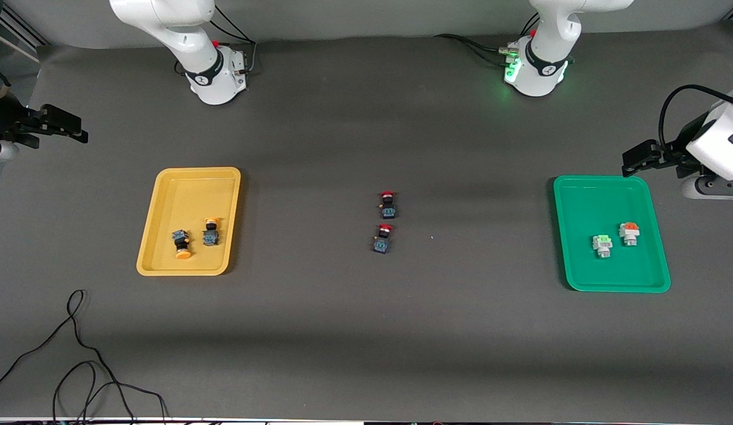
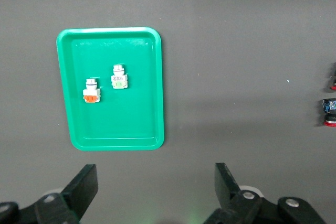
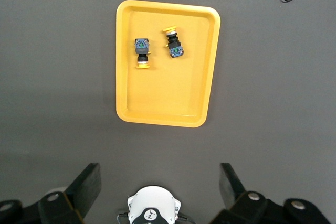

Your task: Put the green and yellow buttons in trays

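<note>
Front view: your buttons sit in both trays.
Yellow tray (image 1: 192, 177) holds two, green tray (image 1: 602, 186) two; left gripper (image 2: 155, 190) and right gripper (image 3: 157, 187) hover spread, empty.

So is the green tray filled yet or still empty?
Filled: the green tray holds two white-bodied buttons, one green-capped, one orange-capped, lying side by side.

Two red-capped switches (image 1: 387, 204) (image 1: 383, 238) are lying mid-counter, one just nearer the front camera than the other, and a loose black cable (image 1: 82, 366) is trailing over the dark counter (image 1: 366, 330).
</note>
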Controlling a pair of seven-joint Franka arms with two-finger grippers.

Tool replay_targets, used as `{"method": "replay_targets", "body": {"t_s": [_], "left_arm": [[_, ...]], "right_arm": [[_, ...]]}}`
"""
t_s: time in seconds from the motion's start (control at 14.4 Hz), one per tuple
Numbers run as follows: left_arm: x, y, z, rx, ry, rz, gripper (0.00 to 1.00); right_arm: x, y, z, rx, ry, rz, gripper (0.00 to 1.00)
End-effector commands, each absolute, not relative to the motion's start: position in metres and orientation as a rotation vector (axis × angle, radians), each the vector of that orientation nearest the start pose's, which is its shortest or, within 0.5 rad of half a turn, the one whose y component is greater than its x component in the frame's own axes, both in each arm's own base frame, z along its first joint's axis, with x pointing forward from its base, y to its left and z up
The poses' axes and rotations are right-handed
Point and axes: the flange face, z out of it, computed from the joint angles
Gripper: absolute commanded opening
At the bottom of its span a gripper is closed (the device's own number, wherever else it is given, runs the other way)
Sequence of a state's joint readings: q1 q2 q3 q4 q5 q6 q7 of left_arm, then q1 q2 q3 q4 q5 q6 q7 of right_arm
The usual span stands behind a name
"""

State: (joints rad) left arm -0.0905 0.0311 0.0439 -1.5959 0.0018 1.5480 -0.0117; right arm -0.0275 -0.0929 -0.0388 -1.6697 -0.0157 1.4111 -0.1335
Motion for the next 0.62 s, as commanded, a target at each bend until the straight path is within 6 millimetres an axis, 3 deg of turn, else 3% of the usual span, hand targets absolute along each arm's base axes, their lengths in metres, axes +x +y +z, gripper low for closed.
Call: {"method": "replay_targets", "body": {"t_s": [0.0, 0.55], "left_arm": [[0.5568, -0.0293, 0.6004, -3.117, 0.029, 0.125, 0.99], [0.5571, -0.0293, 0.604, -3.118, 0.029, 0.113, 1.0]], "right_arm": [[0.5094, -0.0287, 0.6037, -3.152, -0.091, 0.28, 1.0], [0.5176, -0.024, 0.6023, -3.159, -0.032, 0.179, 1.0]]}}
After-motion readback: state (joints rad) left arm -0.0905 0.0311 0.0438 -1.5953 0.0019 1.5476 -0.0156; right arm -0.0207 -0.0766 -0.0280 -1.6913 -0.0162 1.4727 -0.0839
